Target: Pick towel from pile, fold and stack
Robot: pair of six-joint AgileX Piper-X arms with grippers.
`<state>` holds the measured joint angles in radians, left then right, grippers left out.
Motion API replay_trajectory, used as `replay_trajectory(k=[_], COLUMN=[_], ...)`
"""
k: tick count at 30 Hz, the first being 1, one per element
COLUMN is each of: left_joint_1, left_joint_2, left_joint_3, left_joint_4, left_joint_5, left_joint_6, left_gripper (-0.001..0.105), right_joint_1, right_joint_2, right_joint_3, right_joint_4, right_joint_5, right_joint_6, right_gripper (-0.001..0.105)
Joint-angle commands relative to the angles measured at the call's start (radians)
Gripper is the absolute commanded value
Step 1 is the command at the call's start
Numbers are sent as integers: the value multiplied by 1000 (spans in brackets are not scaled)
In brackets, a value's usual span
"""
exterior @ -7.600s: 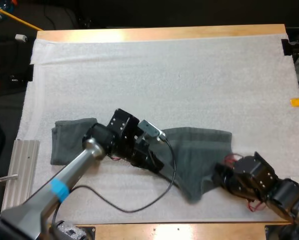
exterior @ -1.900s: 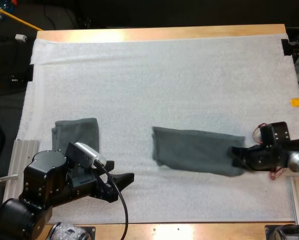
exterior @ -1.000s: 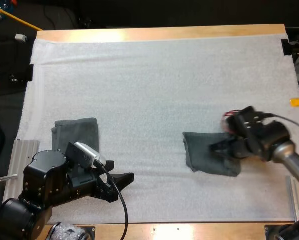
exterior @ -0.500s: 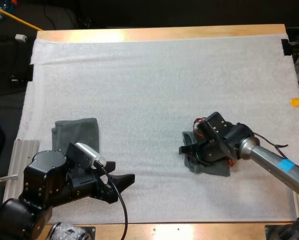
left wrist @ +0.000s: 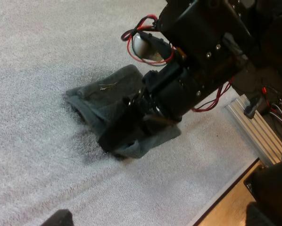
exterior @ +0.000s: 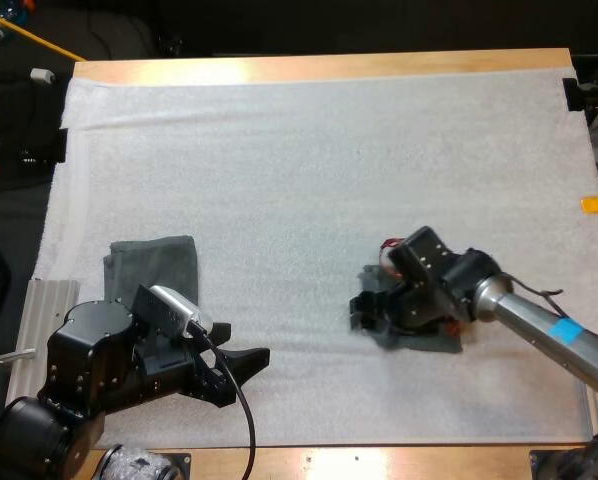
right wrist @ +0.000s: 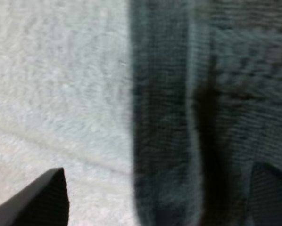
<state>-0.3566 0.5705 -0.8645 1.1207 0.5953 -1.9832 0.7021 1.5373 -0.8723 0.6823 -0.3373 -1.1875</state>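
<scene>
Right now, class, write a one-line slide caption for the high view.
Right gripper open at the edge of one folded towel; left gripper open near the other folded towel.

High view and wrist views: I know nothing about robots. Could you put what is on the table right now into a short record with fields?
Surface: white mat on a wooden table
Doubled towel: dark grey-green, folded over, right of the mat's middle
Folded towel: dark grey-green, flat at the mat's near left
Right gripper: open, low over the doubled towel's left edge
Left gripper: open, by the mat's near edge, clear of both towels
</scene>
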Motion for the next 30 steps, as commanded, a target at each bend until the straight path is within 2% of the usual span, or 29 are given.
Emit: replay_trajectory(k=[1,4,8,15,19,25,30], left_joint_1=[-1,-1,-1,-1,-1,-1,-1], left_joint_2=[-2,-2,-2,-2,-2,-2,-2], left_joint_3=[-6,-6,-6,-6,-6,-6,-6], left_joint_4=[4,4,4,4,4,4,4], left_joint_5=[8,8,8,30,30,30,30], left_joint_6=[-1,-1,-1,2,12,13,13], left_gripper=[69,69,69,69,69,69,69], right_joint_1=[21,83,132,127,130,130,130], right_joint_2=[-2,-2,1,-12,-68,-224,-376], right_joint_3=[-6,-6,-6,-6,-6,-6,-6], right_joint_4=[-18,-78,-138,-145,-139,-48,98], right_joint_5=[-25,-20,42,15,38,173,271], right_joint_6=[-5,5,84,107,107,107,65], right_gripper=[74,72,72,72,72,72,72])
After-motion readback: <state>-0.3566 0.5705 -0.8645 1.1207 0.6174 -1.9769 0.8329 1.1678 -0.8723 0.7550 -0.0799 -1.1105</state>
